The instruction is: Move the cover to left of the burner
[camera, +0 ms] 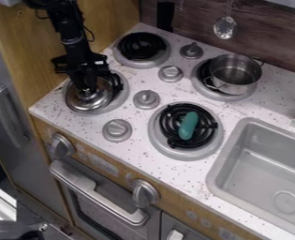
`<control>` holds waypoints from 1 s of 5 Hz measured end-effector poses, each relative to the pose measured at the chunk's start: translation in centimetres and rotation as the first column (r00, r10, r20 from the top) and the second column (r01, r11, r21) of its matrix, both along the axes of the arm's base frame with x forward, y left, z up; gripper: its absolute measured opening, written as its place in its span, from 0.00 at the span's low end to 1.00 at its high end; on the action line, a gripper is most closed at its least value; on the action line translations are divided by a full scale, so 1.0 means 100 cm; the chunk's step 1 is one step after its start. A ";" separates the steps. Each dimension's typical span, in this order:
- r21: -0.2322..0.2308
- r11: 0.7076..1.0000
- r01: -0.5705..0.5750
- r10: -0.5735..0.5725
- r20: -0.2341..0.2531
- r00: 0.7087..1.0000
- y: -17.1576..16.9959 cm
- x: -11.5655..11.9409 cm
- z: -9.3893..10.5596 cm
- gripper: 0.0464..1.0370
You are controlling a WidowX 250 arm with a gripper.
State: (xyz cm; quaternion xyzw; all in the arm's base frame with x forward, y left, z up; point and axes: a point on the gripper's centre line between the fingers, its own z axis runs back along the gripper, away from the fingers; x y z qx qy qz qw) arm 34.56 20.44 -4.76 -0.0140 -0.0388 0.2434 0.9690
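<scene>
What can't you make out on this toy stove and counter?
All in the camera view:
- Middle of the cover: behind the gripper.
- Much of the coil beneath: hidden by the cover.
- Part of the coil under the pot: hidden by the pot.
- Sink's right side: cut off by the right edge.
- Oven panel markings: too small.

Your robot arm [67, 21] is black, with bulky, angular joint housings and a straight, narrower black link [76, 47]. You see a thin black cable [91, 33] bowing out in a loose loop beside that link. Your black two-finger gripper [85, 87] has a black crosspiece [62, 64] wider than the link, with blocky, uneven ends. Any screws or markings are too small to tell.
</scene>
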 end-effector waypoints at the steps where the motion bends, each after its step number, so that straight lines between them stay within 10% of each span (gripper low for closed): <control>1: 0.000 1.000 0.028 -0.028 -0.011 1.000 -0.009 -0.001 0.001 0.23; 2: -0.001 0.996 0.085 -0.085 -0.009 0.996 -0.026 0.010 0.004 0.23; 4: 0.056 0.969 0.240 -0.246 0.155 0.957 -0.066 0.087 0.048 0.22; 5: 0.035 0.963 0.268 -0.271 0.120 0.955 -0.067 0.103 0.029 0.22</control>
